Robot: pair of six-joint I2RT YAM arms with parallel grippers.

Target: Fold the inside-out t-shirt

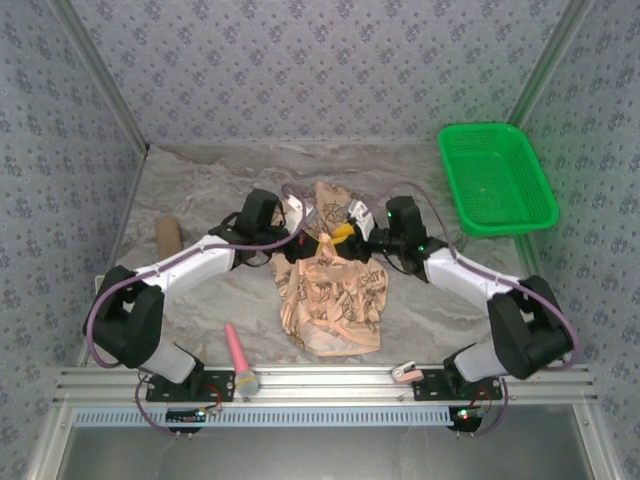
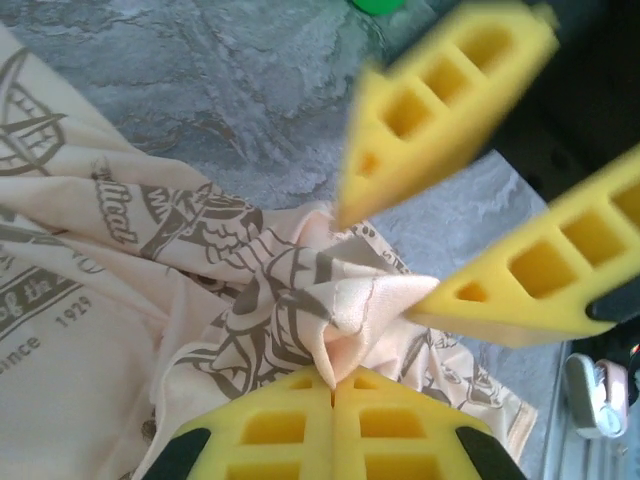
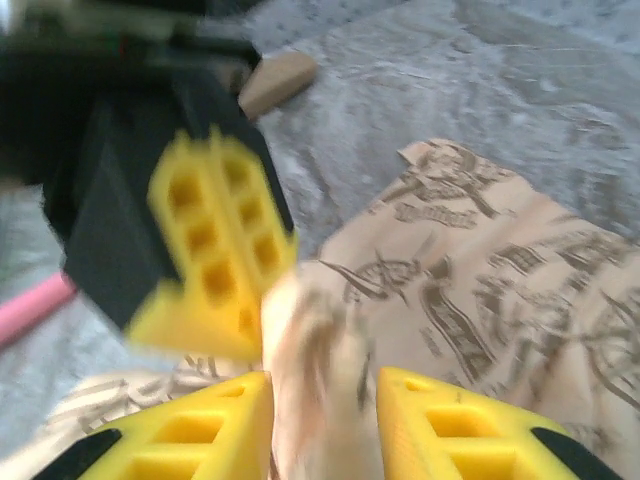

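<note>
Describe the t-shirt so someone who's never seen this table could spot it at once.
On the grey marbled table, look to the middle. The t-shirt lies crumpled there, a fold near its middle pinched in the left gripper. It is peach-tan cloth with dark compass prints, unlike the green basket at far right or the pink stick at near left.

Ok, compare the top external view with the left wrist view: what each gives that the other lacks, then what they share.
Top external: the t-shirt as a whole heap, a pink-handled tool and a brown tube. Left wrist: the left end effector shut on a bunched fold, the right end effector with jaws apart beside it. Shared: the printed t-shirt with both end effectors meeting at a fold near its middle.
</note>
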